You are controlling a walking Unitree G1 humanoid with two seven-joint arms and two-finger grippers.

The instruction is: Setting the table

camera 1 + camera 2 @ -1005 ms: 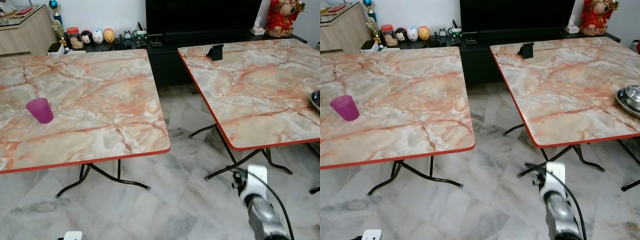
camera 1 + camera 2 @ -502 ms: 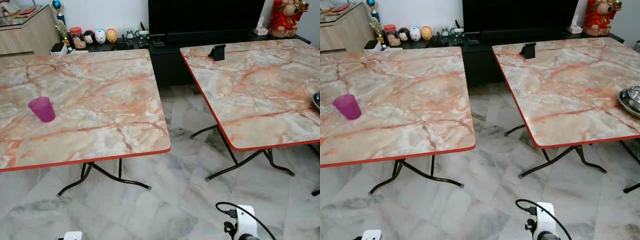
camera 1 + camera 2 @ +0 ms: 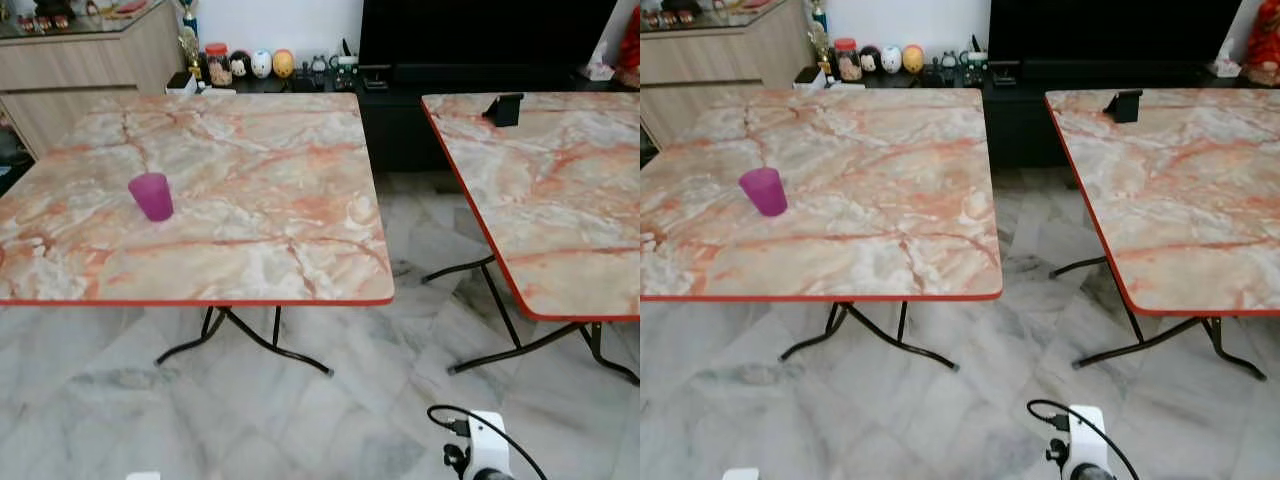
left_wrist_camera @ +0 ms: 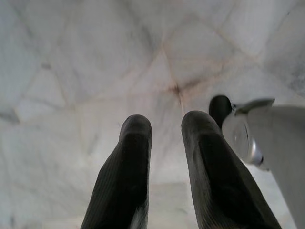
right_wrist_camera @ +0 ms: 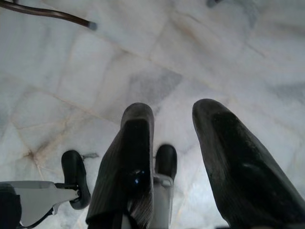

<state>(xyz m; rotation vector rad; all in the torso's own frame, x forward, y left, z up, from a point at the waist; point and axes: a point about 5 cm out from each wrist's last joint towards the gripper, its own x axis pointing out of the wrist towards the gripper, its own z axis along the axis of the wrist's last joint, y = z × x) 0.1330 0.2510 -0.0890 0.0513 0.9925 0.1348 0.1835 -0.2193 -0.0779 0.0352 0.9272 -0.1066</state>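
A purple cup (image 3: 151,196) stands upright on the left marble-patterned table (image 3: 250,170), towards that table's left side. A second table of the same kind (image 3: 560,200) stands to the right, with a gap of floor between them. Both arms hang low in front of the tables. My left gripper (image 4: 167,124) points down at the marble floor, its two black fingers a little apart and nothing between them. My right gripper (image 5: 174,112) also points at the floor, fingers apart and empty. The right arm's wrist (image 3: 480,455) shows at the bottom edge of the left eye view.
A small black stand (image 3: 503,109) sits at the far edge of the right table. Behind the tables are a dark TV cabinet (image 3: 480,40), a row of small figurines (image 3: 260,64) and a wooden sideboard (image 3: 80,70). Folding metal legs (image 3: 250,340) stick out under the tables.
The camera has turned left: both tables have shifted right in the picture and the right table's outer edge is out of frame. My right arm has dropped lower.
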